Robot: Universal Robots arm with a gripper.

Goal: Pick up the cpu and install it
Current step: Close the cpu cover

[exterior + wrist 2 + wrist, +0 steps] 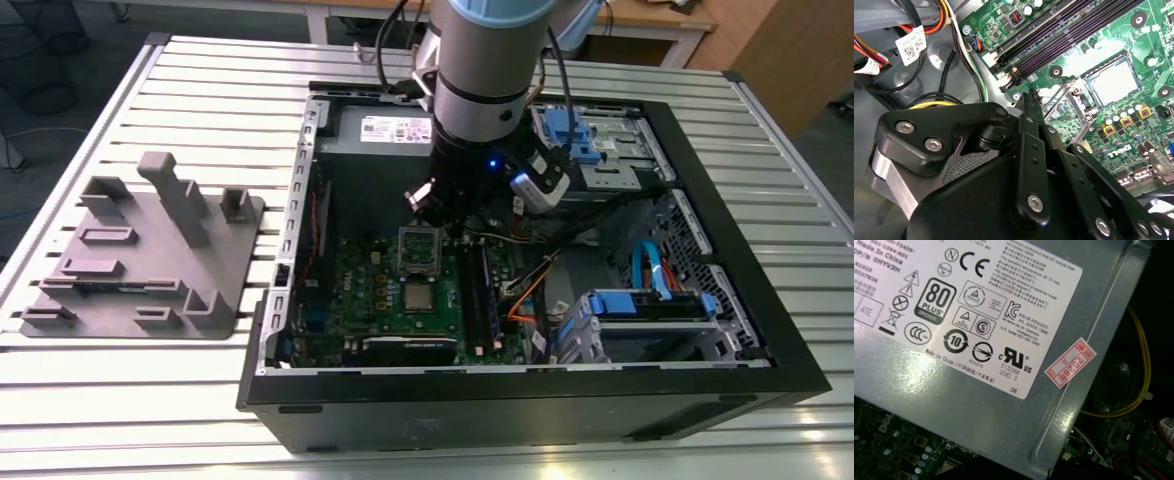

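Black linkages of my gripper (pixel 1027 100) sit closest in the second wrist view. From them I cannot tell whether it is spread or pressed together. My arm comes straight down into the open computer case (pixel 534 405), and the gripper hangs just by the socket's opened load plate. That plate is the metal frame with a dark centre on the green motherboard (pixel 358 290). The gripper's tip is by the plate's corner nearest the power supply box (pixel 979 410), a big grey box with a white label.

The cpu (pixel 418 295) lies flat with its pale silver top up. It is in the socket, just beside the opened plate, on the side away from the power supply box, and clear of my gripper.

Dark memory slots (pixel 475 295) run alongside the socket on the exterior view's right, with orange cables (pixel 530 290) just past them. A grey moulded fixture (pixel 147 250) rests well apart from the socket, outside the case on the exterior view's left. It sits on the slatted table (pixel 200 90).
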